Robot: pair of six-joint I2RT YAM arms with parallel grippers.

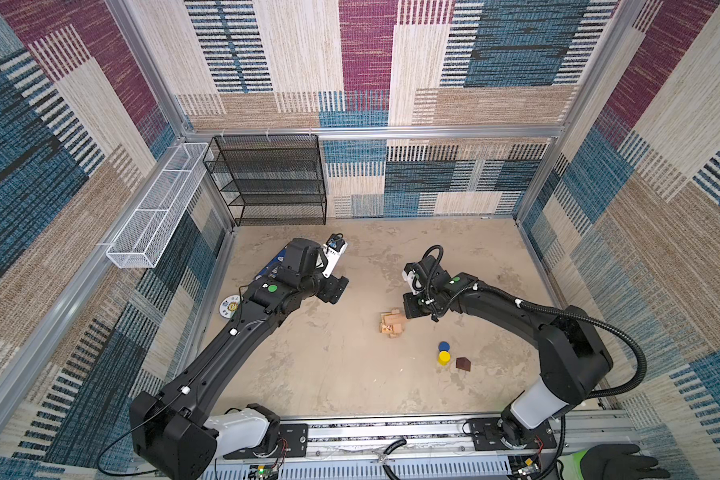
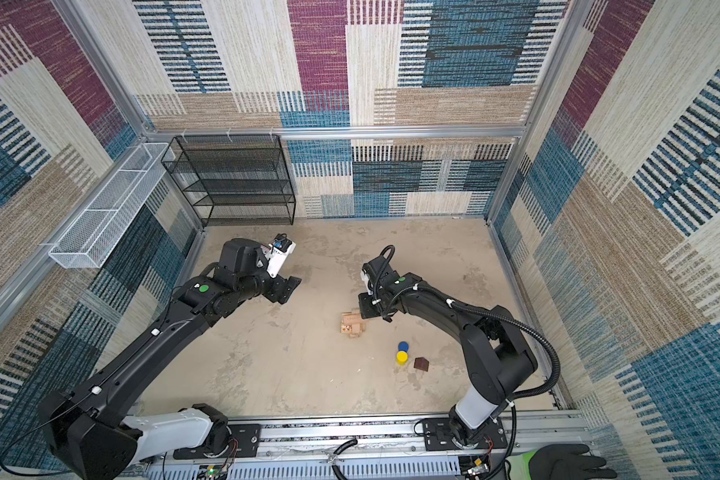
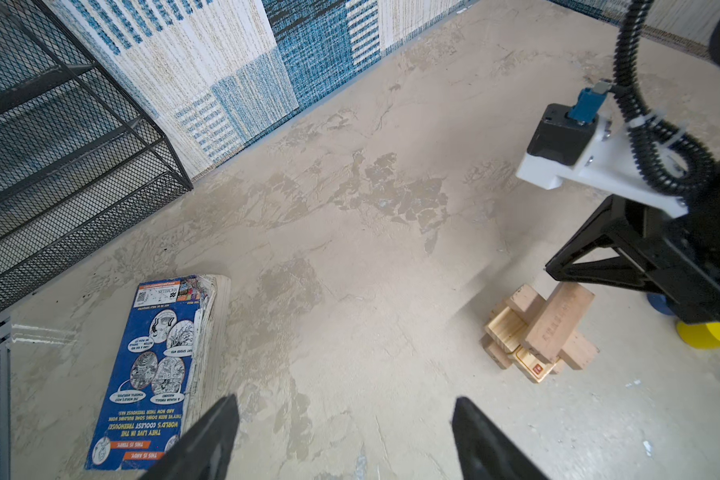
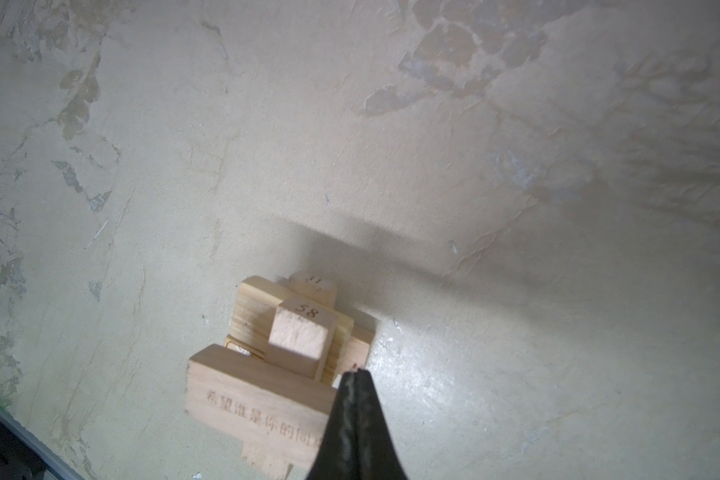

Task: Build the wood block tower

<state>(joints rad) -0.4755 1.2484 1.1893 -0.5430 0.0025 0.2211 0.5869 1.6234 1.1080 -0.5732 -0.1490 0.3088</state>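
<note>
- Looks like a robotics lab test cell: aluminium frame [image 1: 375,132] boxing in carpet-patterned walls [image 1: 516,62].
- Carries two robot arms [image 1: 233,345] bolted to a slotted rail [image 1: 391,434] along the surface's [image 1: 329,374] near edge.
- Keeps a black mesh rack [image 1: 267,183] in the surface's far left corner.

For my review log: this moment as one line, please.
tower: criss-cross bars only | right gripper: shut, empty, beside tower | left gripper: open, empty | yellow cylinder, blue disc, brown block: unstacked

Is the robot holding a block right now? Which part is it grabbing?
No, nothing is held. The left gripper is open with nothing in it. The right gripper is shut and empty, its tip right beside the wooden stack.
</note>
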